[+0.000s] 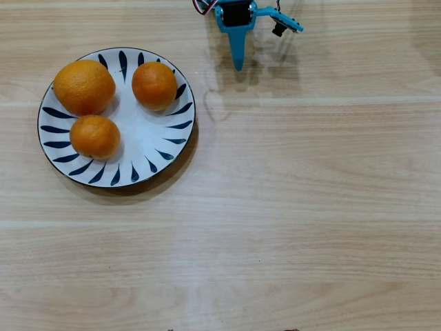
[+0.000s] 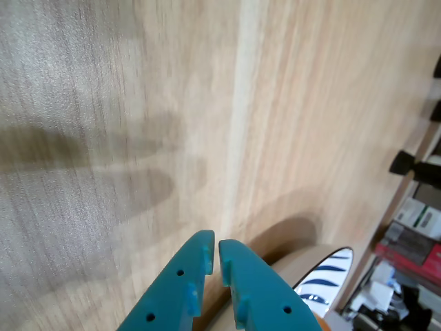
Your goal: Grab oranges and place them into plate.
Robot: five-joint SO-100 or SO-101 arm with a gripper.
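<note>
Teal gripper (image 2: pixel 215 254) fingers nearly closed, holding nothing, above bare wooden table (image 1: pixel 310 207), three oranges (image 1: pixel 84 87) resting on plate (image 1: pixel 148 141).

Your overhead view is bright, even and sharp, with a soft shadow under the blue-stroked white plate (image 1: pixel 169 148) (lower right side). Your wrist view is softly blurred, with broad grey shadows across the pale wooden table (image 2: pixel 289 103).

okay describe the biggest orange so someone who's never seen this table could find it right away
In the overhead view, look to the left of the wooden table for the white plate with dark blue strokes. Three oranges sit on it; the biggest orange lies at the plate's upper left, clearly larger than the other two.
</note>
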